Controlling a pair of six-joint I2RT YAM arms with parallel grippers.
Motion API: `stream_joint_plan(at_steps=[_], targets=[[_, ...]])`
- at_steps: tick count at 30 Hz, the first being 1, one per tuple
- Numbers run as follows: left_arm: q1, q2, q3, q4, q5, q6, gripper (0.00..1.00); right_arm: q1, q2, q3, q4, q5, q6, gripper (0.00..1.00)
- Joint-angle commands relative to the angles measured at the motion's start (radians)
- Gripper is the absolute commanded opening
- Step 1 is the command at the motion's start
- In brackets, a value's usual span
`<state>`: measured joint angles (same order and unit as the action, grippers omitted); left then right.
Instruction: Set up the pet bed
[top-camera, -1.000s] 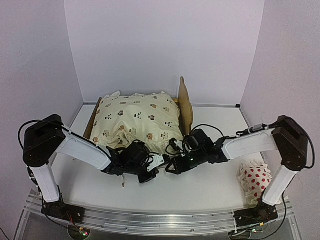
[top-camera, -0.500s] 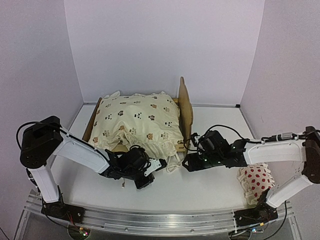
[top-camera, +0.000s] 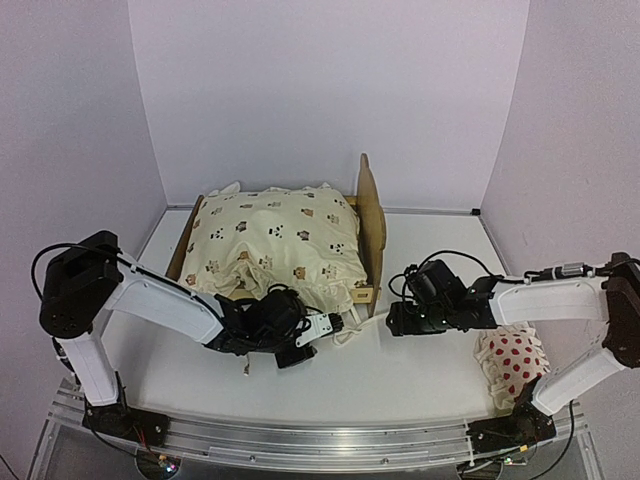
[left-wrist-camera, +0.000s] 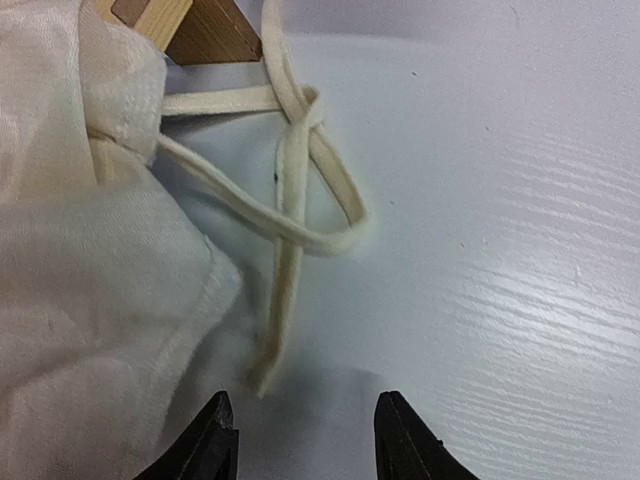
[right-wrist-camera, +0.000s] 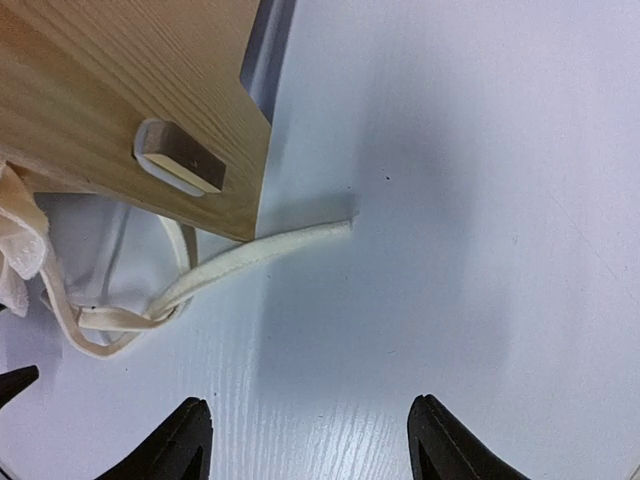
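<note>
The pet bed (top-camera: 371, 222), a light plywood frame, stands at the back middle of the table with the cream animal-print cushion (top-camera: 280, 245) filling it. The cushion's ties (left-wrist-camera: 300, 170) lie knotted on the table by the bed's near right leg (right-wrist-camera: 130, 100). My left gripper (top-camera: 328, 328) is open just short of the loose tie end (left-wrist-camera: 262, 375), with nothing between its fingers (left-wrist-camera: 305, 440). My right gripper (top-camera: 391, 322) is open to the right of the bed, its fingers (right-wrist-camera: 305, 440) apart from another tie end (right-wrist-camera: 290, 240) lying by the leg.
A white pillow with red dots (top-camera: 510, 362) lies at the near right, beside the right arm's base. The cushion's ruffled fabric (left-wrist-camera: 90, 300) spills over the bed's front edge onto the table.
My left gripper has opened and let go of the tie. My right gripper has drawn back to the right, away from the bed's corner.
</note>
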<state>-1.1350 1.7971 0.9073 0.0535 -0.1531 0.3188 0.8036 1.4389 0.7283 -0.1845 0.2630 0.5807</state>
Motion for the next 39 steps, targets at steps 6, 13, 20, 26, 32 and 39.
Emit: stream_joint_plan(at_steps=[6, 13, 20, 26, 32, 39], targets=[[0.094, 0.123, 0.161, -0.012, 0.142, 0.126, 0.48, -0.019, -0.06, -0.04, 0.0, 0.009, -0.013, 0.68], [0.11, 0.195, 0.239, -0.047, 0.256, 0.158, 0.49, -0.031, -0.09, -0.068, 0.006, 0.004, -0.022, 0.68], [0.112, 0.25, 0.287, -0.057, 0.302, 0.164, 0.41, -0.043, -0.098, -0.081, 0.011, -0.014, -0.023, 0.68], [0.113, 0.278, 0.304, -0.087, 0.294, 0.172, 0.12, -0.051, -0.105, -0.092, 0.014, -0.023, -0.024, 0.67], [0.114, 0.256, 0.275, -0.085, 0.303, 0.149, 0.0, -0.057, -0.098, -0.091, 0.023, -0.034, -0.019, 0.67], [0.109, 0.187, 0.196, -0.064, 0.323, 0.046, 0.0, -0.061, -0.06, -0.075, 0.09, -0.018, 0.054, 0.68]])
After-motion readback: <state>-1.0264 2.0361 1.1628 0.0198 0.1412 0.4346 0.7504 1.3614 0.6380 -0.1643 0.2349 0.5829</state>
